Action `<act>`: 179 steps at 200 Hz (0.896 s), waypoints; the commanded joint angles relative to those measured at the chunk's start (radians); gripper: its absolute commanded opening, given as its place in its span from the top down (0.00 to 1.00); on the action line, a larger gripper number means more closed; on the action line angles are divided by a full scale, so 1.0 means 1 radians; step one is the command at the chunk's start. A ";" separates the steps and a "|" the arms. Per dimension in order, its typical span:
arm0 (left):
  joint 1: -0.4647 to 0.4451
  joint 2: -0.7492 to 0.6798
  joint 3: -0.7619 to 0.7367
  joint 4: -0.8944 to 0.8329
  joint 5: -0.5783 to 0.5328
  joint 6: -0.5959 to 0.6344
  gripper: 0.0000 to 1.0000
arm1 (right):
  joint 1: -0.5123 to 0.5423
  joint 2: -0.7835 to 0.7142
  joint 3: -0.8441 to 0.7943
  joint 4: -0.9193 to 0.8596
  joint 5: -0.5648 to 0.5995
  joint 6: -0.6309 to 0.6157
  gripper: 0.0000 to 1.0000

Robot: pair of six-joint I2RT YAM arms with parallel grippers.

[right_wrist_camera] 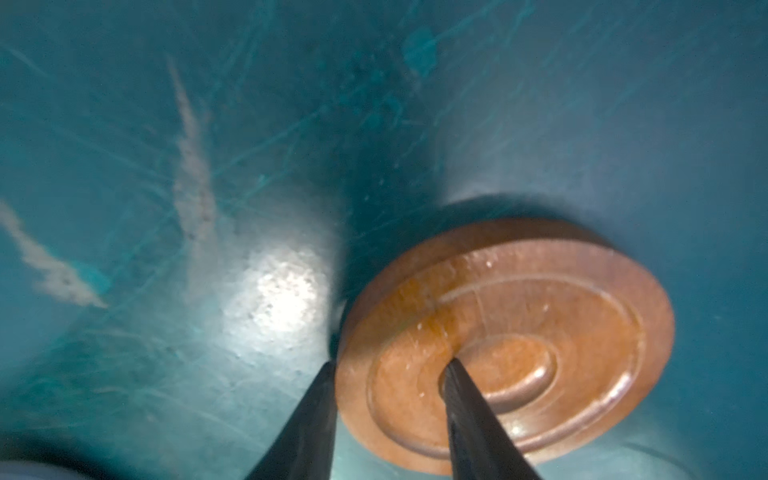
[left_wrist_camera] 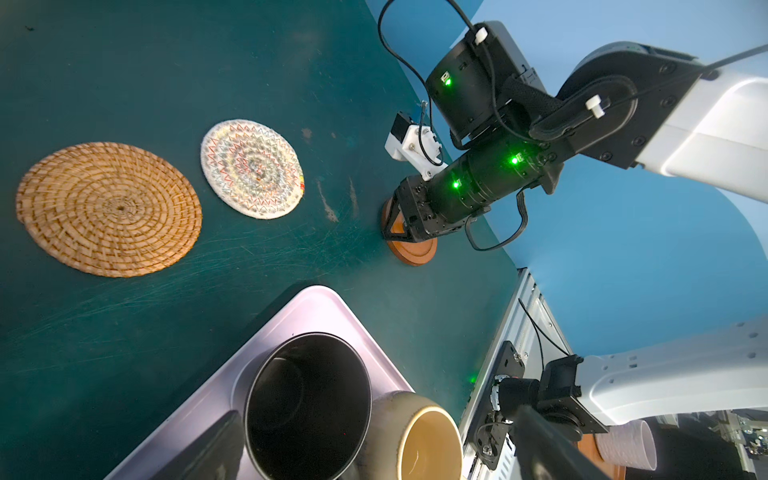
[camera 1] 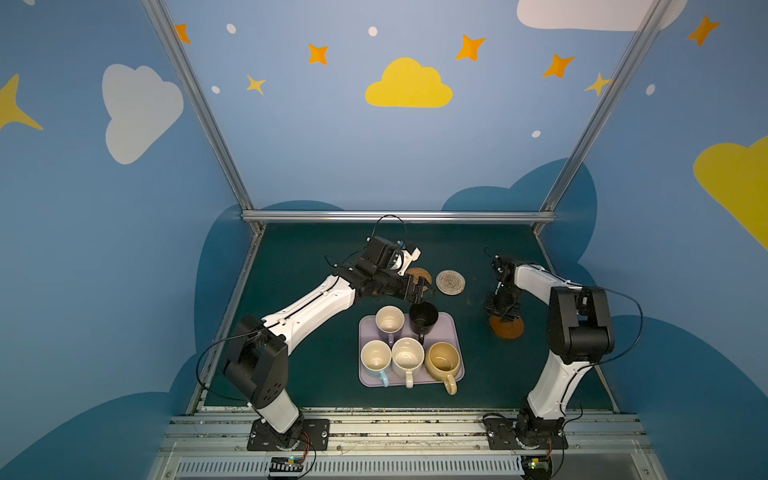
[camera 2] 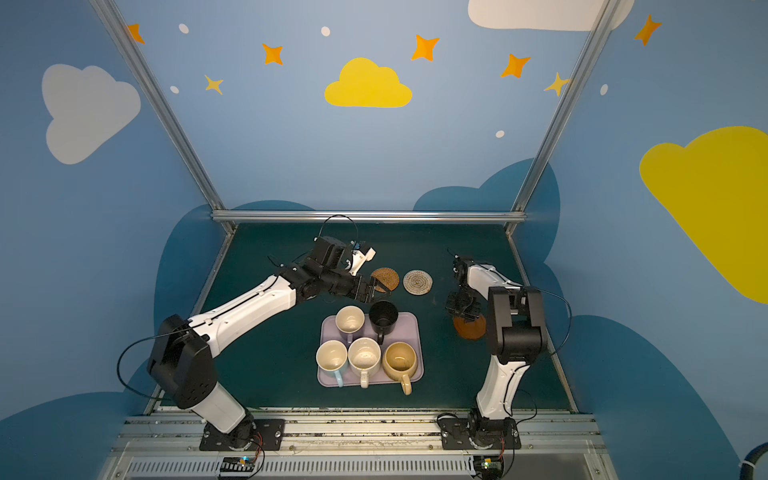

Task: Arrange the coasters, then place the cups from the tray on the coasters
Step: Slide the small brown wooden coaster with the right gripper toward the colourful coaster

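Dark green table (camera 1: 328, 374): the brown wooden coaster (right_wrist_camera: 519, 332) lies flat at three o'clock from the tray (camera 1: 451, 328). The right hand (right_wrist_camera: 391, 368) straddles its rim, jaws half closed; whether it grips, I cannot tell. The left hand (camera 1: 420, 289) gapes empty. Best pinch the rim squarely, then lift level toward the cream woven coaster (camera 1: 450, 282) at one.

No text, label, brand name, number or sign can be read on anything in these views.
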 commanded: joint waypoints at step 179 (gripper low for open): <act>0.041 -0.042 -0.040 0.033 0.052 -0.015 0.00 | 0.013 0.309 0.479 -0.080 -0.084 0.007 0.63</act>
